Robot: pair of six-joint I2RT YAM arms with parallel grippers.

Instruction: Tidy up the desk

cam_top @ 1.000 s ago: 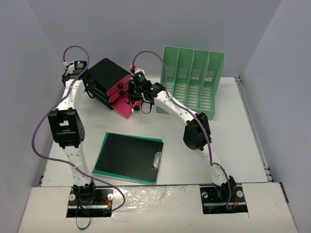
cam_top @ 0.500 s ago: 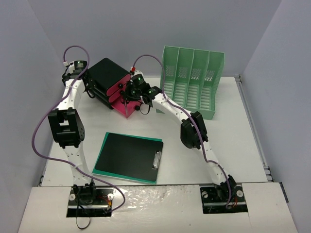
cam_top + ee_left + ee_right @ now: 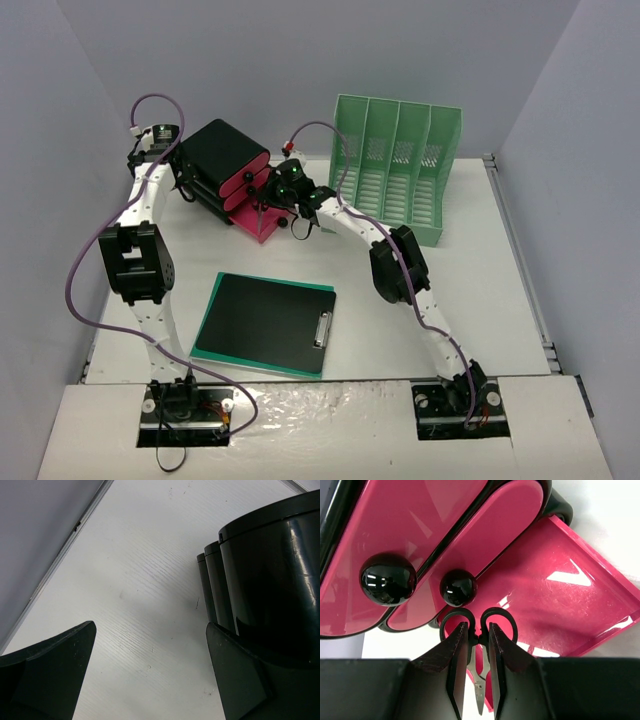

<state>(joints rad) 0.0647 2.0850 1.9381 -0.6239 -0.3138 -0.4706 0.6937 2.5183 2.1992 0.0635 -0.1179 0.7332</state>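
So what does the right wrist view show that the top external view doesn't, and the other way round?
Only the right wrist: black-handled scissors pinched in the right gripper, held at the open pink drawer. Only the top external: the whole desk, the green file rack, the black clipboard and the left arm. Both: the drawer unit with its lowest drawer pulled out, and its round black knobs.
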